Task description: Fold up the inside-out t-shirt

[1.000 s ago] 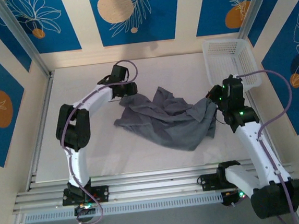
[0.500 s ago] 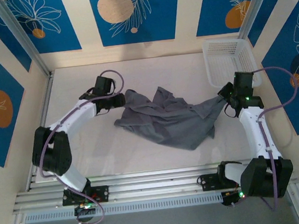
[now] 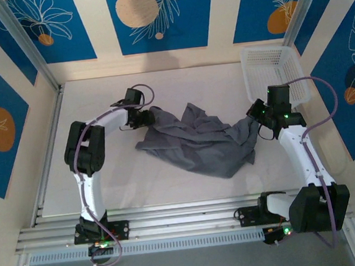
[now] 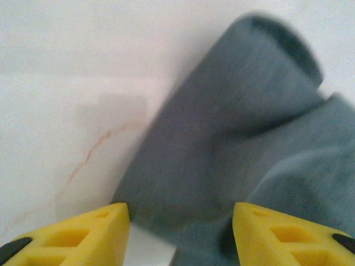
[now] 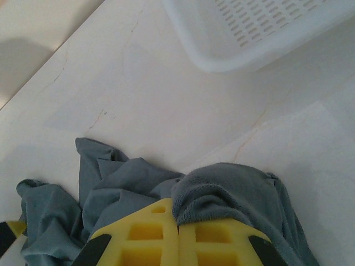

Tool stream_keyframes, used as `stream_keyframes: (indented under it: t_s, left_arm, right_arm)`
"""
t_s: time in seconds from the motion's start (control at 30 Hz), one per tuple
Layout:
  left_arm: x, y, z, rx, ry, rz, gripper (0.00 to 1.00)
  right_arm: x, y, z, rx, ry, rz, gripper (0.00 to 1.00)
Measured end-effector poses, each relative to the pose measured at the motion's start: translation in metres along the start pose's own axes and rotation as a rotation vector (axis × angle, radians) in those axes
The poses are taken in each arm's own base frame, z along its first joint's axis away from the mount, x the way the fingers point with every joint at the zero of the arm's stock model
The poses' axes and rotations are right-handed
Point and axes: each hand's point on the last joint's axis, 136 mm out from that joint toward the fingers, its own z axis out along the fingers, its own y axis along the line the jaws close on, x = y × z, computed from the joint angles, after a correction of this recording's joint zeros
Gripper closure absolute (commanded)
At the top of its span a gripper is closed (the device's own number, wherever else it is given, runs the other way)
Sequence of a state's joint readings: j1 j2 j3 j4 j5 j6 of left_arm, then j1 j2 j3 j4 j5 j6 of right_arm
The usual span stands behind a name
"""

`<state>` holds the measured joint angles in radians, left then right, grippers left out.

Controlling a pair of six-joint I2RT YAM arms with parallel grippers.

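The left gripper (image 3: pixel 146 117) has swung back to the left edge of the crumpled t-shirt (image 3: pixel 197 145) at mid-table, fingers spread and seemingly astride blurred cloth, while the right gripper (image 3: pixel 254 115), pinching its right edge, is still by the basket (image 3: pixel 247 77), so flattening looks barely begun.

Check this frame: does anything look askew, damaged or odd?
The t-shirt lies bunched and twisted on the table, not flat, one edge pinched in the shut right gripper. The left gripper stands open over its other end. A faint reddish streak marks the table there.
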<state>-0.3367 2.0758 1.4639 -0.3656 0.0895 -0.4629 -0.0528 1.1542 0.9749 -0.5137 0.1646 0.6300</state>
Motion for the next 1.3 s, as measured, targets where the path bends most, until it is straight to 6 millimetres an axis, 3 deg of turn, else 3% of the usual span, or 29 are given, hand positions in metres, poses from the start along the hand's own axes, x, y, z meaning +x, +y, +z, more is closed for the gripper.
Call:
stream_keyframes:
  t_s: [0.17,0.4,0.5,0.57,0.7,0.8,0.9,0.97,1.07,1.13,1.2,1.3]
  left_arm:
    - [-0.005,-0.001,0.009,0.001,-0.003,0.000,0.57]
    - [-0.006,-0.001,0.011,-0.003,-0.005,0.002,0.50]
    - [-0.007,0.003,0.011,-0.026,-0.011,0.019,0.63]
    - [-0.005,0.008,0.011,-0.055,-0.008,0.034,1.00]
    - [-0.002,0.013,0.009,-0.100,-0.020,0.062,1.00]
    - [0.013,0.019,-0.004,-0.113,-0.008,0.062,1.00]
    - [0.015,0.016,-0.043,-0.104,-0.035,0.064,1.00]
    - [0.001,0.003,-0.089,-0.068,-0.115,0.069,1.00]
    - [-0.025,-0.023,-0.179,0.026,-0.300,0.082,1.00]
    - [-0.031,-0.038,-0.238,0.093,-0.401,0.095,1.00]
    - [-0.029,-0.049,-0.284,0.148,-0.469,0.110,1.00]
    - [-0.012,-0.058,-0.326,0.194,-0.492,0.137,1.00]
  right_arm:
    - [0.001,0.002,0.000,-0.005,0.003,-0.008,1.00]
    - [0.001,0.007,-0.005,-0.022,-0.006,-0.015,1.00]
    - [0.002,0.008,-0.005,-0.025,-0.004,-0.018,1.00]
    - [0.003,0.009,-0.006,-0.027,-0.004,-0.019,1.00]
    - [0.004,0.012,-0.010,-0.038,-0.005,-0.023,1.00]
    - [0.006,0.018,-0.016,-0.046,0.001,-0.033,1.00]
    - [-0.002,0.033,-0.033,-0.080,-0.021,-0.047,1.00]
    - [-0.010,0.048,-0.051,-0.123,-0.057,-0.059,1.00]
    - [-0.022,0.069,-0.085,-0.199,-0.135,-0.077,1.00]
    - [-0.027,0.081,-0.111,-0.248,-0.180,-0.083,1.00]
    - [-0.032,0.090,-0.134,-0.294,-0.220,-0.090,1.00]
    - [-0.039,0.101,-0.168,-0.359,-0.280,-0.097,1.00]
